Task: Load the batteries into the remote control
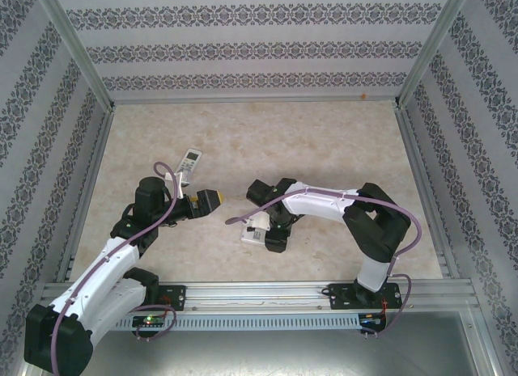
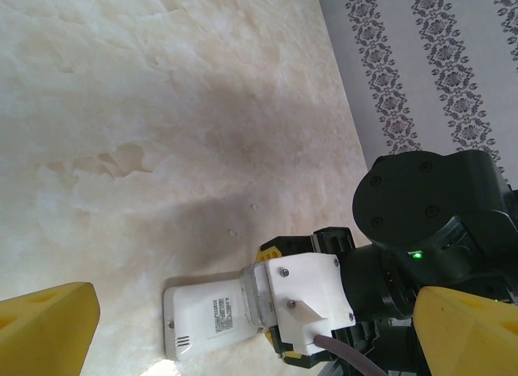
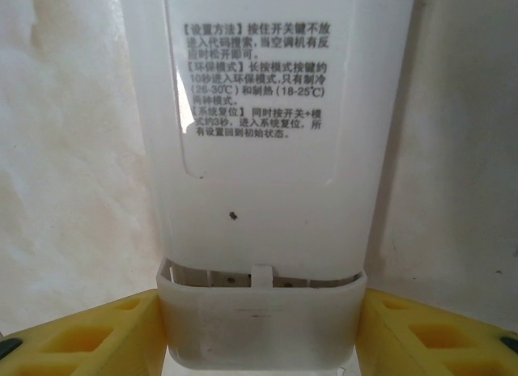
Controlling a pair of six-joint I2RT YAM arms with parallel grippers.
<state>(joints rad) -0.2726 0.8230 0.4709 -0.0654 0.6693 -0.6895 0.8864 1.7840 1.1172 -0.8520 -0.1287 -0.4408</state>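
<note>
Remote control point(image 3: 267, 109), back-up toward the counter's point(image 1: 324, 141) near edge, is pinched by our right end effector point(image 3: 259, 335); left end effector point(image 1: 212, 200) spread. We judge it light, rigid, slippery: grip its sides.

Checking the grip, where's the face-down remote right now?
Top view: the remote lies near the middle of the table, gripped at one end by the right gripper, the open left gripper close by.

My desk point(image 1: 340, 149) is a pale beige slab, marbled and faintly stained. Two white things lie flat on it, well apart: the far remote point(image 1: 191, 159), face up toward the left, and the near remote point(image 2: 202, 321), printed back up, around the middle.
</note>
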